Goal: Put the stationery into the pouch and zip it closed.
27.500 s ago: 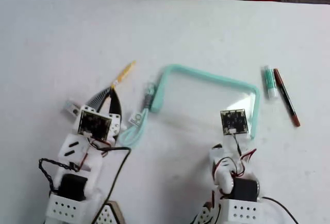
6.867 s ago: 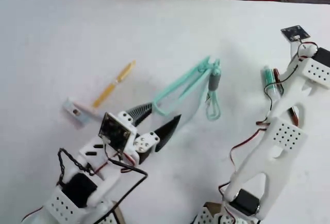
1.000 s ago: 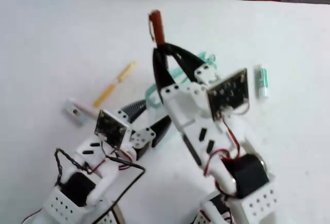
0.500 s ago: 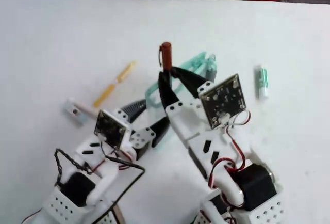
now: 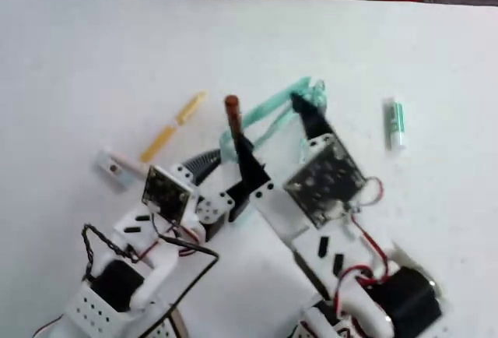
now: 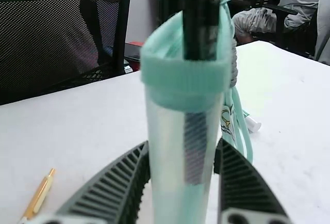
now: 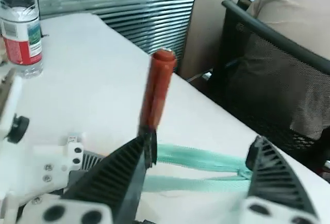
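Observation:
My left gripper (image 5: 224, 177) is shut on the teal-rimmed clear pouch (image 5: 274, 107) and holds it with its mouth up (image 6: 184, 82). A red-capped pen (image 5: 232, 114) stands upright in that mouth; its dark shaft (image 6: 200, 17) runs down inside. My right gripper (image 5: 268, 126) is open around the pouch top, one finger beside the pen (image 7: 156, 87), the other across the teal rim (image 7: 201, 158). A yellow pencil (image 5: 173, 126) and a small white eraser (image 5: 115, 167) lie left of the pouch. A green and white glue stick (image 5: 395, 122) lies to its right.
A water bottle (image 7: 20, 25) stands on the table in the right wrist view. Black mesh chairs (image 6: 62, 33) stand past the table's far edge. Bare white table (image 5: 117, 50) lies beyond the pouch and at far right.
My right gripper came down and toward the pouch with the pen, lowered it into the mouth, and its fingers spread apart. The left arm kept still with the pouch.

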Robot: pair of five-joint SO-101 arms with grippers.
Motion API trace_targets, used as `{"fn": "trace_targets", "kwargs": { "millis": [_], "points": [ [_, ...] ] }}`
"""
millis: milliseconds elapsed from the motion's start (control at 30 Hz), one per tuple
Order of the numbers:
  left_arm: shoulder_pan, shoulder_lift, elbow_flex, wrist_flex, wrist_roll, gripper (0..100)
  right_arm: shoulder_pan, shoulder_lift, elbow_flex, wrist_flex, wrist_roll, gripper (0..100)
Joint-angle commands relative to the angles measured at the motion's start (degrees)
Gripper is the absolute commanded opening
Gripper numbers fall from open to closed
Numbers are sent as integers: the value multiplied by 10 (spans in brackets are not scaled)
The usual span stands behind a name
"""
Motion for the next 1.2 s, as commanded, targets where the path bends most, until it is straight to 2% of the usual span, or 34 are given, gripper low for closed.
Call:
{"fn": "trace_targets", "kwargs": {
  "millis": [0, 100, 400, 567, 767, 867, 1067, 1167],
  "points": [
    [-4, -4, -10, -16, 6, 203, 57, -4, -55, 2, 6, 248],
    [-3, -4, -10, -16, 6, 203, 97, -5, -61, 4, 6, 243],
    [-3, -4, -10, -14, 6, 203, 115, -4, -61, 20, 13, 241],
    [-3, -4, -10, -14, 6, 203, 226, 20, -57, 0, 54, 241],
    [-3, -4, -10, -14, 6, 203, 405, 206, -85, -45, 52, 241],
    [-4, -4, -10, -14, 6, 203, 467, 320, -139, -42, 51, 241],
    [-4, -4, -10, -14, 6, 203, 519, 524, -227, -32, 57, 240],
    [-4, -4, -10, -14, 6, 203, 532, 610, -265, -32, 91, 240]
  ]
}}
